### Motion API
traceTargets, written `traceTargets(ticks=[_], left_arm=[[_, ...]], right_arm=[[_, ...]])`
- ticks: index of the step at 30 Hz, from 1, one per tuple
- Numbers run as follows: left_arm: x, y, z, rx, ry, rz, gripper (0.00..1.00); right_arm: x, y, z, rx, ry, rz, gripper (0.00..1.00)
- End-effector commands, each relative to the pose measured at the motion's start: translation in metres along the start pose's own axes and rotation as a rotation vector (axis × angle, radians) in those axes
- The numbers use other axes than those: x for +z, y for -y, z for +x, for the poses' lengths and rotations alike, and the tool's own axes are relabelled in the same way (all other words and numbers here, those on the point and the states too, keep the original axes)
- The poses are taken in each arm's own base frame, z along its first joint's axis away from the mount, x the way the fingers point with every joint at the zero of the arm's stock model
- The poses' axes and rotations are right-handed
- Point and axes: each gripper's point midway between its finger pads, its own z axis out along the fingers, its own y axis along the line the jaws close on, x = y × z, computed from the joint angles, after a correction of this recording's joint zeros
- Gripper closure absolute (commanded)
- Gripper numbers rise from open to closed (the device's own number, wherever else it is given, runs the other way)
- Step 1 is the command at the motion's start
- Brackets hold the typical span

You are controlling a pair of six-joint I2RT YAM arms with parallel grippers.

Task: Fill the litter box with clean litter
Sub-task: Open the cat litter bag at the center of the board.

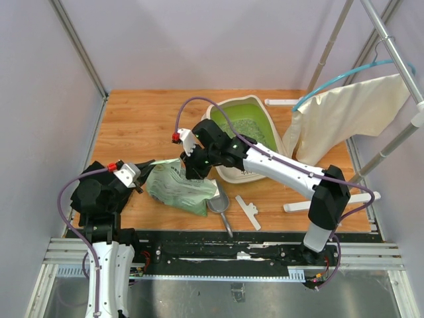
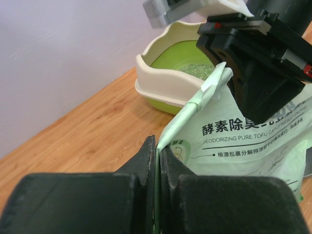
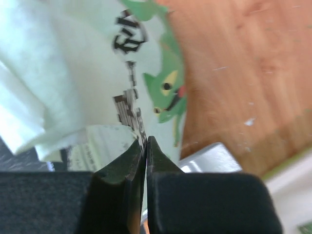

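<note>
The litter box [image 1: 246,99] is a cream tray with a green inside, at the back centre; it also shows in the left wrist view [image 2: 161,80]. A patch of clean litter [image 1: 248,124] lies in it, also seen in the left wrist view [image 2: 197,69]. A light green printed bag [image 1: 177,189] lies in front of the box. My left gripper [image 1: 140,177] is shut on the bag's left edge [image 2: 168,141]. My right gripper [image 1: 194,173] is shut on the bag's upper edge [image 3: 73,73], near the box's front rim.
A silver metal scoop [image 1: 218,205] lies by the bag's right corner, also in the right wrist view [image 3: 209,158]. A white clip [image 1: 248,212] lies beside it. A cream cloth bag [image 1: 351,112] hangs on a metal frame at the right.
</note>
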Motion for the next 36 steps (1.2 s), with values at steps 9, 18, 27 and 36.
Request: traceTargets(ticks=[9,18,27,36], left_arm=[[-0.002,-0.022,-0.062,0.16,0.159,-0.103,1.0],[-0.004,-0.03,-0.035,0.149,0.074,-0.158,1.0],[-0.003,-0.024,-0.027,0.151,0.059,-0.121,1.0],[-0.003,-0.012,-0.008,0.127,-0.009,-0.049,0.97]], right_arm=[[-0.048,0.083,-0.063,0.05,0.237,0.595,0.99],[-0.052,0.056,-0.076,0.049,0.257,0.382,0.76],[-0.133,0.078,0.02,0.235,0.208,0.666,0.15],[-0.083,0.041,0.138,0.535,0.071,0.505,0.17]])
